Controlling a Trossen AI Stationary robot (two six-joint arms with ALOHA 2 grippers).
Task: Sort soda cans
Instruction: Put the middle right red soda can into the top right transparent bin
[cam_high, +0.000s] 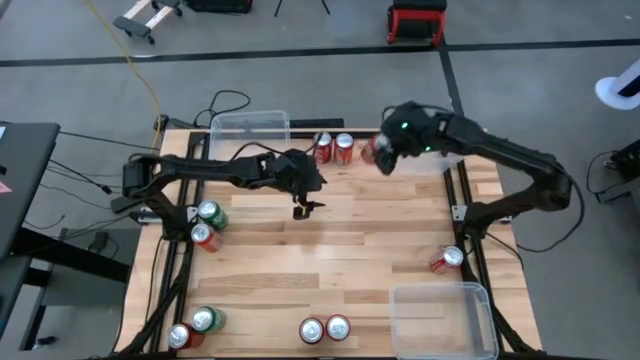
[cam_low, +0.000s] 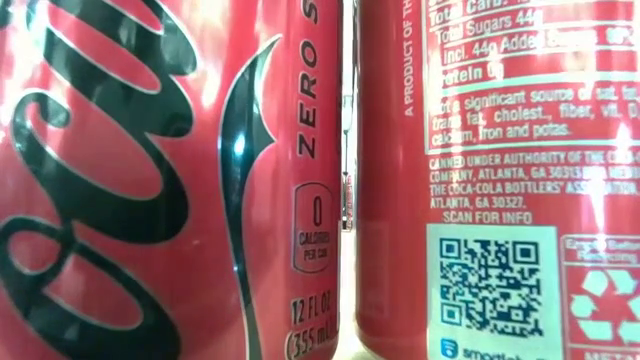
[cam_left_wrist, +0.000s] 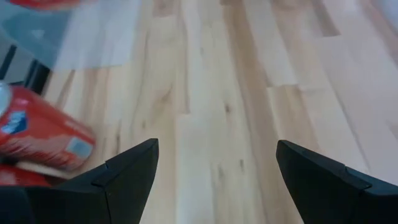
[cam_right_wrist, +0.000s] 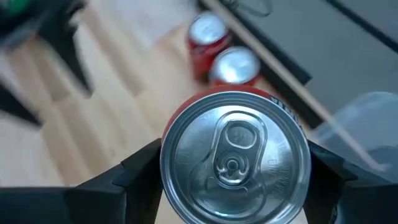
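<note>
My right gripper (cam_high: 380, 157) is near the table's far edge, shut on a red soda can (cam_right_wrist: 235, 155) whose silver top faces the wrist camera. Two more red cans (cam_high: 323, 148) (cam_high: 344, 148) stand upright just beside it at the far edge. My left gripper (cam_high: 303, 207) hovers open over the bare middle of the table, and nothing is between its fingers (cam_left_wrist: 217, 168). Other cans stand in pairs: green (cam_high: 211, 213) and red (cam_high: 204, 237) at the left, green (cam_high: 205, 319) and red (cam_high: 180, 336) at the near left, and two red (cam_high: 325, 329) at the near edge. One red can (cam_high: 447, 260) stands at the right. My right gripper pinches the can between its two fingers (cam_right_wrist: 140, 171), one on each side of the body just below the top rim (cam_right_wrist: 165, 155). The fingers slant down from the right. The can is tilted, its top turned back toward the wrist, and looks lifted off the wood.
Clear plastic bins stand at the far left (cam_high: 250, 127), the near right (cam_high: 440, 315) and the far right, under my right arm (cam_right_wrist: 373, 124). In the low view two red cans (cam_low: 170, 180) (cam_low: 500, 180) block nearly everything. Bare wood lies across the table's middle.
</note>
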